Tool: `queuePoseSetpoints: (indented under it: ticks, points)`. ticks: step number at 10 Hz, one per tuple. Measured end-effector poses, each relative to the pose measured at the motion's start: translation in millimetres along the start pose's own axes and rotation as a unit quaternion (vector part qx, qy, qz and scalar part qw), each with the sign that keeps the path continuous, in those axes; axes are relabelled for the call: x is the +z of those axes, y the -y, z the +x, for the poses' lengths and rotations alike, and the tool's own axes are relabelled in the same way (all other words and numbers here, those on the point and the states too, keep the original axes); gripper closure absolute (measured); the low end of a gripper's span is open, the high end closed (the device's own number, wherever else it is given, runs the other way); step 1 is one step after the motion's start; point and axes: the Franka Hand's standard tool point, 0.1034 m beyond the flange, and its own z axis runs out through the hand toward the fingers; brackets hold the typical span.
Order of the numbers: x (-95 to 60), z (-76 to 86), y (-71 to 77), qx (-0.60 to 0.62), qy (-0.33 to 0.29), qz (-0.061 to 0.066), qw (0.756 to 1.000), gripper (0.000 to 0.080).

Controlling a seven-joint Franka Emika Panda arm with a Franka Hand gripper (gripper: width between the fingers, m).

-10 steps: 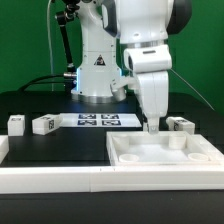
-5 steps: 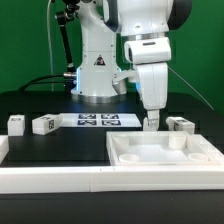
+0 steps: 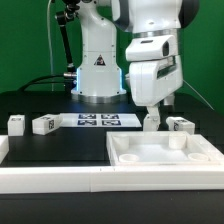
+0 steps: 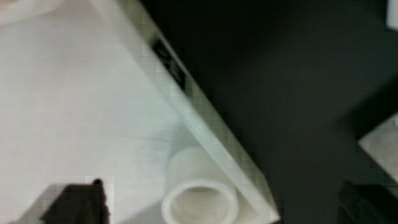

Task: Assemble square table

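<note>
Black tabletop (image 3: 60, 145) — gripper (image 3: 150, 118) hangs at slab (image 3: 160, 166) edge; only wrist view shows fingers (image 4: 71, 205) spread wide.

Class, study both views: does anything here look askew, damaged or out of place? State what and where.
Nothing stands out. One leg lies flat just beyond the tabletop's far edge beneath the open pincer; the loose legs sit on the black table either side, none visibly damaged.
</note>
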Motion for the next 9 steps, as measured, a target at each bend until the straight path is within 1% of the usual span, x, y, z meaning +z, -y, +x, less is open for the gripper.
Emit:
queuePoseSetpoints:
  ticks: [1, 5, 7, 9]
  points:
    - [1.9, 1.1, 2.2, 0.028, -0.005, -0.003, 1.0, 0.015]
    - [2.7, 1.8, 3.7, 0.153, -0.008, 0.001, 0.988, 0.015]
    - [5.4, 10.8, 18.7, 0.253, -0.015, 0.0, 0.967, 0.015]
    - [9.0, 17.0, 26.7, 0.322, -0.026, 0.003, 0.946, 0.015]
